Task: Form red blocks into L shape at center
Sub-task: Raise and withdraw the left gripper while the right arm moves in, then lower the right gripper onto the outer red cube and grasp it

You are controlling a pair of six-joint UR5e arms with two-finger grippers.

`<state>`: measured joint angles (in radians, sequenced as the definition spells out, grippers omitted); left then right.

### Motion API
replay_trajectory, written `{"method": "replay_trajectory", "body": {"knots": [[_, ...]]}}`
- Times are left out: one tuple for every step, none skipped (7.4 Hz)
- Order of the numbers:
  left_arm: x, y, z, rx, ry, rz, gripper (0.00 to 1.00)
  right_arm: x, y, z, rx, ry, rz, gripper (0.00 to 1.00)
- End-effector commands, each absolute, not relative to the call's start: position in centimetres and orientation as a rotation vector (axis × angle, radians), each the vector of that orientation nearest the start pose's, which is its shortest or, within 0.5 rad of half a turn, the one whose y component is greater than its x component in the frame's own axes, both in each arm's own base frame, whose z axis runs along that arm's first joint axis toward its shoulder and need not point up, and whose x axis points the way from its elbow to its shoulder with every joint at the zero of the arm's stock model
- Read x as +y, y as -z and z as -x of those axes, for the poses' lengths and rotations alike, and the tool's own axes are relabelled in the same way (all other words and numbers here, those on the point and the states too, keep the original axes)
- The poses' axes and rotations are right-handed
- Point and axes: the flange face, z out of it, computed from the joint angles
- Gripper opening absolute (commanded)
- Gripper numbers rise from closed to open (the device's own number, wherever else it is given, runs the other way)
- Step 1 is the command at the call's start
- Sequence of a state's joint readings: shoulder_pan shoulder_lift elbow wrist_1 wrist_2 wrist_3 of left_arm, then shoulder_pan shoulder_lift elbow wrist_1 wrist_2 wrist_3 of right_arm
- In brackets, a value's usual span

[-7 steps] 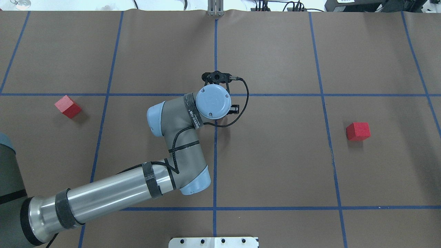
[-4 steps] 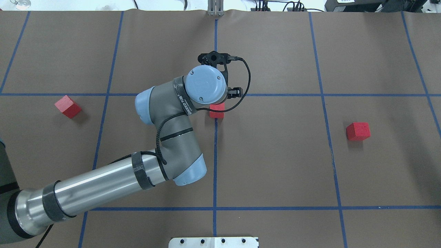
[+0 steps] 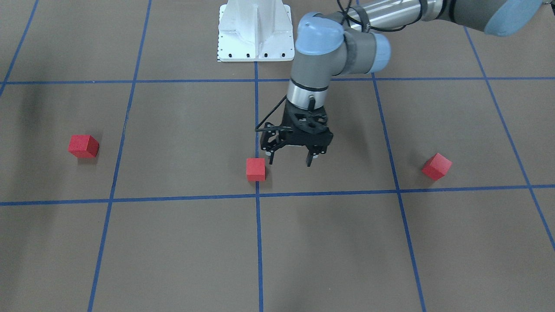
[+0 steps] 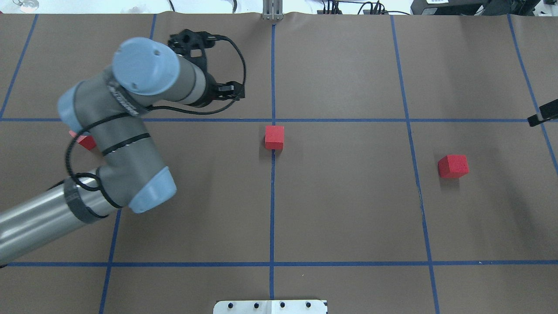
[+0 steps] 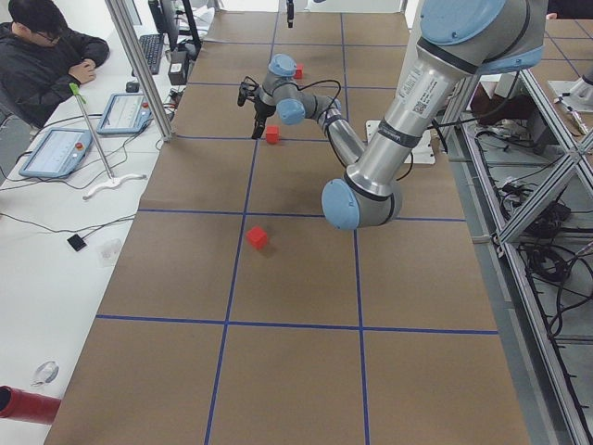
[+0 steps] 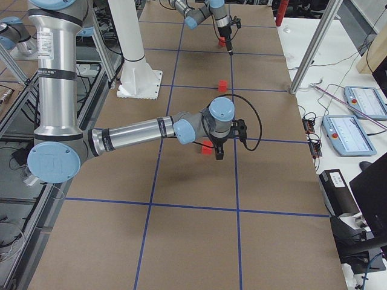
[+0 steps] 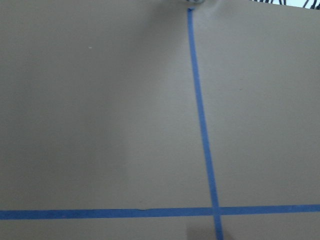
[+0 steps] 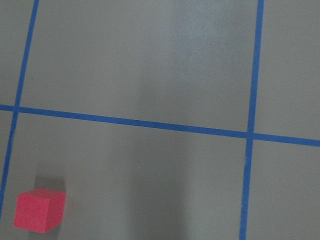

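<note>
Left arm (image 4: pixel 126 131): stretching out over the brown table (image 4: pixel 348 209).
Left gripper (image 3: pixel 289 159): hanging with jaws spread and empty, ready for another block.
Right gripper (image 4: pixel 542 114): peeking in at the right edge; opening impossible to tell.
Middle block (image 4: pixel 274 137): sitting just near of the center (image 4: pixel 273 120), anchoring the L.
Left block (image 4: pixel 88 142), right block (image 4: pixel 453 166): waiting well apart, unplaced.

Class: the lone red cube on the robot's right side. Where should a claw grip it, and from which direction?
Come straight down and pinch two opposite side faces of the red cube. It sits flat with nothing beside it, squared to the blue tape lines, so the wrist probably needs little rotating to meet its faces squarely.
</note>
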<state>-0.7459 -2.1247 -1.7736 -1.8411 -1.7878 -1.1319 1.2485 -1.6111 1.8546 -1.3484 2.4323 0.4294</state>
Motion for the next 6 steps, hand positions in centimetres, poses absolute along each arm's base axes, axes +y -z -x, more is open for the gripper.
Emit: {"method": "replay_trajectory", "body": {"knots": [[-51.6, -28.3, -29.2, 0.904, 0.104, -0.429, 0.99, -45.8, -49.4, 17.5, -0.872, 0.061, -0.069, 0.99], [-53.0, -29.0, -26.3, 0.894, 0.107, -0.432, 0.99, -44.1, -49.3, 22.8, -0.872, 0.064, -0.125, 0.99], [-53.9, -29.3, -24.3, 0.894, 0.118, -0.433, 0.99, -43.8, -49.8, 23.9, -0.879, 0.060, -0.142, 0.99], [-54.2, -29.8, -24.3, 0.884, 0.097, -0.432, 0.99, -43.6, -49.9, 24.5, -0.876, 0.068, -0.135, 0.99], [-54.1, -30.1, -24.2, 0.884, 0.099, -0.429, 0.99, -43.6, -50.7, 24.9, -0.867, 0.070, -0.120, 0.99], [-54.1, -30.0, -24.2, 0.888, 0.102, -0.430, 0.99, -43.5, -51.7, 24.7, -0.855, 0.064, -0.106, 0.99]]}}
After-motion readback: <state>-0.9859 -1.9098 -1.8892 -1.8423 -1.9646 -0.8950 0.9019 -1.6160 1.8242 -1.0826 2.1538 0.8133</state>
